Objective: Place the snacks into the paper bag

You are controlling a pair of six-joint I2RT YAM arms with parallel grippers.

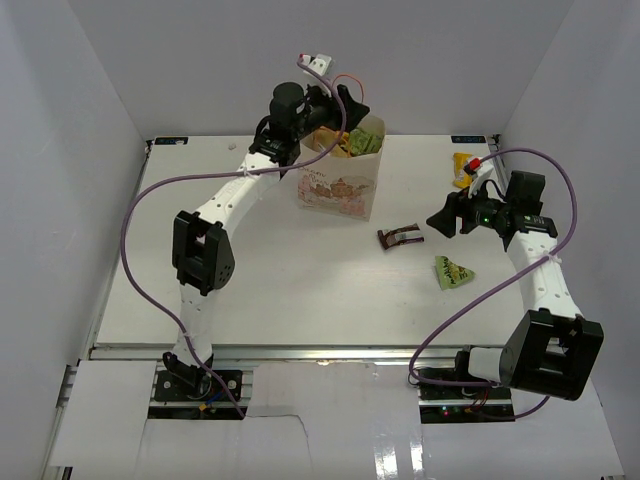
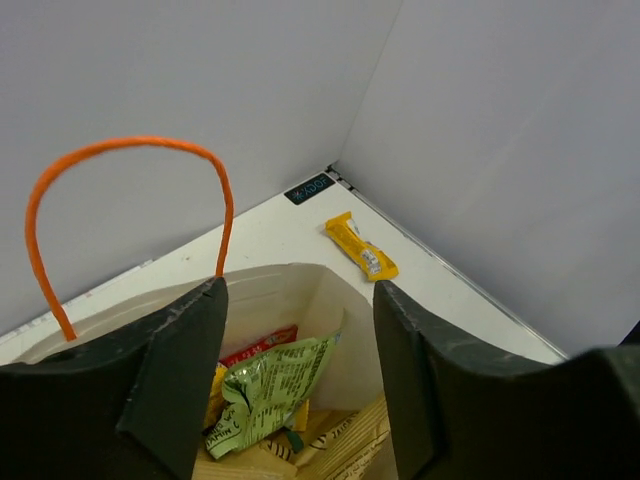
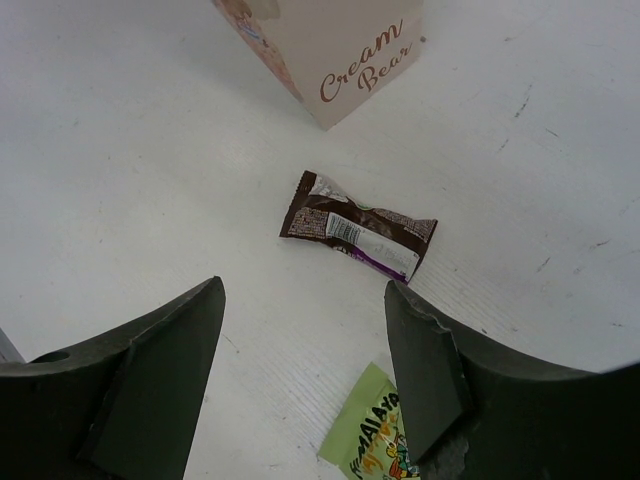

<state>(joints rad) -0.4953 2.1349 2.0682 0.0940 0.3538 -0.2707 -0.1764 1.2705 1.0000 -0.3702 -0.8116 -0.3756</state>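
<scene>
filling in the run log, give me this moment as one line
left gripper: open above paper bag | right gripper: open above brown bar | on table: green packet, yellow pouch

I can read "Cream Bear" in script on the paper bag (image 3: 350,50) and the letters "MALAYA" on the green packet (image 3: 372,432).

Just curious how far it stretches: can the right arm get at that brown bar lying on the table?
Probably yes. The brown bar lies flat on the table just ahead of the right arm, jaws open, clear of the bag and green packet; nothing lies between.
</scene>
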